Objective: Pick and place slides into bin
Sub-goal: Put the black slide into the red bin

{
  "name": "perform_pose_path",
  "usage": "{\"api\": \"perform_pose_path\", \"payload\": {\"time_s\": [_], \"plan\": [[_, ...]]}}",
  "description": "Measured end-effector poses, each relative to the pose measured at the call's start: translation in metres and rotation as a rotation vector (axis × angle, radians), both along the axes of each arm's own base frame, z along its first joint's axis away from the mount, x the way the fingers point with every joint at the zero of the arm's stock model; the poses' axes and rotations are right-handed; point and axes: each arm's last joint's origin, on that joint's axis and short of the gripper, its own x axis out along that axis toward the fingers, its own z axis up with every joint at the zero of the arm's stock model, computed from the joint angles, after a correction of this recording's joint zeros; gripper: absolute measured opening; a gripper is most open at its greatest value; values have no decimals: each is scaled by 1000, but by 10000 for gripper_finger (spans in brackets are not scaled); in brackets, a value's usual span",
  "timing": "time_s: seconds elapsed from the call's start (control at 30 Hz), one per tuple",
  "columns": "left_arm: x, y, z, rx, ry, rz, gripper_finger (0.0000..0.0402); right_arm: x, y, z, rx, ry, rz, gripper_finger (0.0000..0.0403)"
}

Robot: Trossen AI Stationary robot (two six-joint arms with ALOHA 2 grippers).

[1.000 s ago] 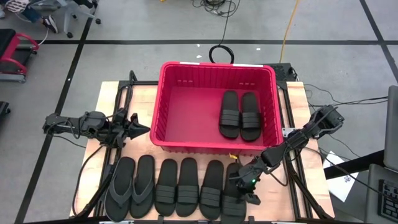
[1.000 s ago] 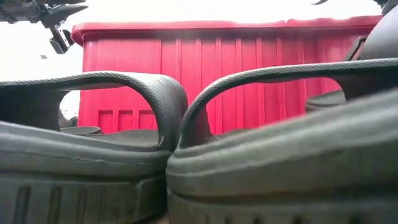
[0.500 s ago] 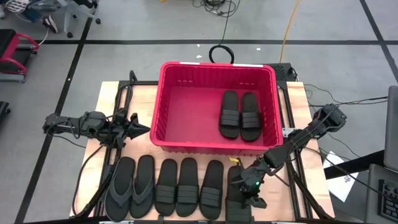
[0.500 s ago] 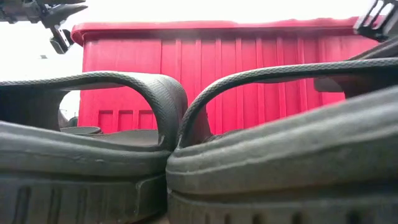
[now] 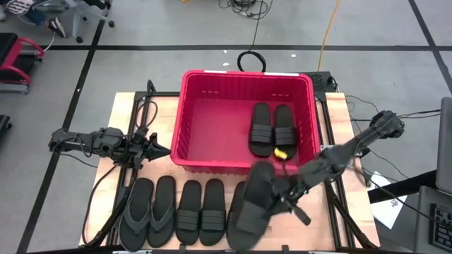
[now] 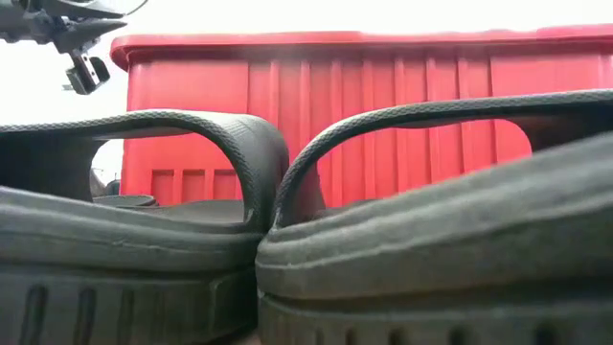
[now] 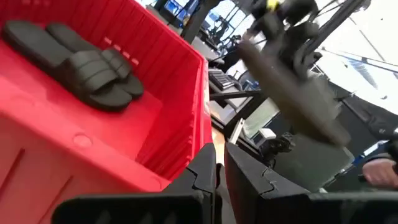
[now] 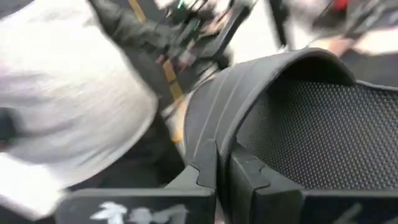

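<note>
Ribbed-band slide [image 5: 253, 203]: clamped in right end effector [image 5: 282, 192], raised off the table's near edge for transfer to red bin [image 5: 191, 106]. Left end effector [image 5: 161, 149]: together, parked beside bin.

Two slides [image 5: 273, 130] inside one red bin [image 5: 185, 106], one lifted slide [image 5: 253, 204], five more [image 5: 201, 212] on the table [image 5: 120, 113].

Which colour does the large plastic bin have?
The large rectangular plastic bin is red; the high view shows it best.

Big red ribbed glossy plastic bin [image 5: 212, 113], matt black rubber slides [image 5: 201, 212] with ribbed bands, pale wooden desk [image 5: 127, 113].
</note>
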Motion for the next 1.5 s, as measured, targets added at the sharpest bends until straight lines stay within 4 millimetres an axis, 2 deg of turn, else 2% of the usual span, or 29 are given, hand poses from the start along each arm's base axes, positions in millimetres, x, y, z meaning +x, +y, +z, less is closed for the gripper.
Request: {"api": "perform_pose_path", "payload": {"time_s": [0.13,0.23,0.33,0.5,0.63,0.8,1.0,1.13,1.27,1.4,1.5], "plan": [[0,0,0,-7,-1,0,31,-6,-33,46,-199,-93,-199,6],[0,0,0,-3,-4,9,31,-17,-65,69,-341,-55,-443,6],[0,2,1,-1,-11,53,31,-34,-102,81,-444,26,-666,4],[0,5,4,3,-39,162,31,-57,-150,84,-580,166,-774,4],[0,7,6,-8,-63,236,31,-67,-183,78,-585,264,-705,3],[0,9,8,-12,-80,303,31,-62,-217,65,-560,335,-549,5],[0,10,8,-36,-81,344,31,-27,-254,42,-541,314,-392,6],[0,10,8,-29,-81,331,31,4,-269,24,-528,224,-229,6],[0,8,8,37,-80,287,31,30,-282,2,-535,200,-150,5],[0,8,8,109,-78,280,31,50,-295,-22,-490,270,-152,5],[0,8,8,141,-78,279,31,61,-304,-41,-450,400,-236,5]]}}
